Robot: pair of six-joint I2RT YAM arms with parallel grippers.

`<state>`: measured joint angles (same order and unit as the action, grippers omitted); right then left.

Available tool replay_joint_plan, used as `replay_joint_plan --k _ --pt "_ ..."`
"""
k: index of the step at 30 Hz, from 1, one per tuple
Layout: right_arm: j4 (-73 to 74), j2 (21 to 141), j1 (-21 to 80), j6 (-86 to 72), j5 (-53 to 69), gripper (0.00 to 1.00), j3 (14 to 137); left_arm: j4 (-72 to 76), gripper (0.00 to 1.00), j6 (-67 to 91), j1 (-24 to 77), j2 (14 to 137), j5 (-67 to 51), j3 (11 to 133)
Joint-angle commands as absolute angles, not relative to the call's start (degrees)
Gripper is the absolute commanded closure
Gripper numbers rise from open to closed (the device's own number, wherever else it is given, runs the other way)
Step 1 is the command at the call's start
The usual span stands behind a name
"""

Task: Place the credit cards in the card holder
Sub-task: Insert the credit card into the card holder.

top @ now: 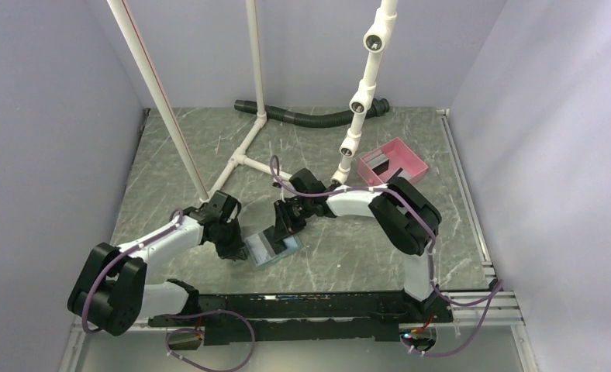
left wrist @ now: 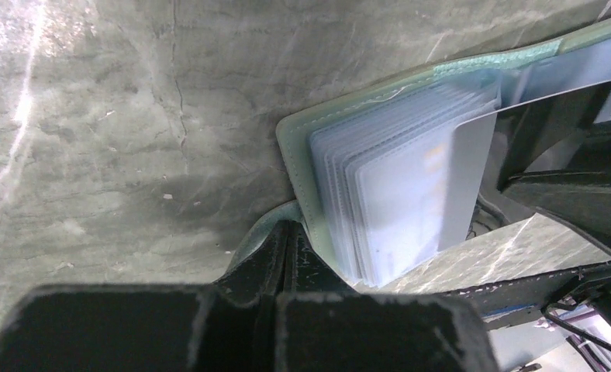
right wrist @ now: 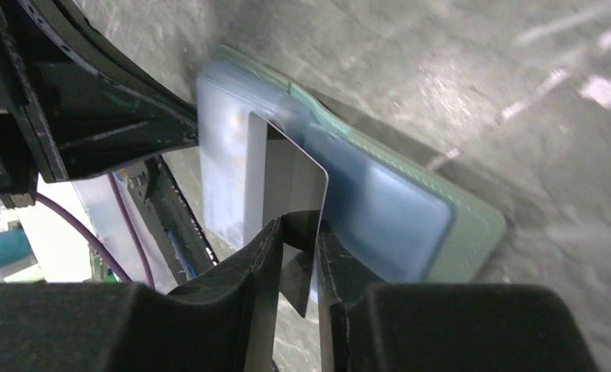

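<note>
Top external view: my left arm runs from its folded shoulder at the near left corner, its white forearm slanting up and inward, with the wrist tipped down so the left gripper [top: 236,246] meets the left edge of the card holder [top: 275,249]. My right arm rises from its base at the near right, bends at a high elbow and reaches back leftward, and the right gripper [top: 283,226] comes down onto the holder from the far side. The holder lies open on the table [top: 349,256], just in front of the near rail and between the two tools. On the left wrist camera the left gripper [left wrist: 287,232] is closed tight, with a lip of the holder's [left wrist: 395,194] green cover curling up against its tips. I cannot tell whether that lip is pinched or only pressed. On the right wrist camera the right gripper [right wrist: 298,229] stands at a narrow gap with a grey card [right wrist: 287,178] between its fingers. The card's far end is among the clear sleeves of the holder [right wrist: 395,201], but I cannot tell whether the pads are clamping it. More credit cards [top: 380,162] sit in the pink tray [top: 408,173], well apart at the far right. Bare table lies to the right of the holder up to the right arm's base. The white pipe frame [top: 248,147] stands behind both wrists, so there is little room that way.
</note>
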<state>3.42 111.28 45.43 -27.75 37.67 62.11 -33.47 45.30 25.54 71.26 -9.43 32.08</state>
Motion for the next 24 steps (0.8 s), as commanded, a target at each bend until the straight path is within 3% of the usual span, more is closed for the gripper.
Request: replay_joint_plan --k 1,7,10,13,16,19,24 --pt "2.5 114.4 47.6 -25.3 40.8 0.77 66.5 -29.5 1.00 45.0 25.6 73.7 -9.2 32.0" --pt "-1.3 115.7 48.1 -29.0 44.7 0.73 67.2 -28.1 1.00 45.4 25.7 73.8 -9.9 31.9" --pt "6.1 114.7 48.1 -28.3 39.7 0.68 68.7 -28.7 1.00 45.4 25.7 73.1 -9.7 31.7" --pt "10.9 111.5 48.0 -27.3 35.1 0.53 67.8 -29.6 1.00 45.4 25.7 71.5 -9.5 31.5" --pt "6.4 110.0 48.1 -30.0 38.8 0.47 64.6 -29.4 1.00 45.7 25.7 70.3 -10.5 30.7" --pt "0.5 110.8 49.5 -33.8 40.9 0.45 63.2 -26.9 1.00 46.7 25.7 69.9 -13.1 29.3" --pt "0.9 112.0 54.7 -38.2 32.7 0.43 68.0 -21.6 1.00 49.2 26.0 71.3 -16.8 27.6"
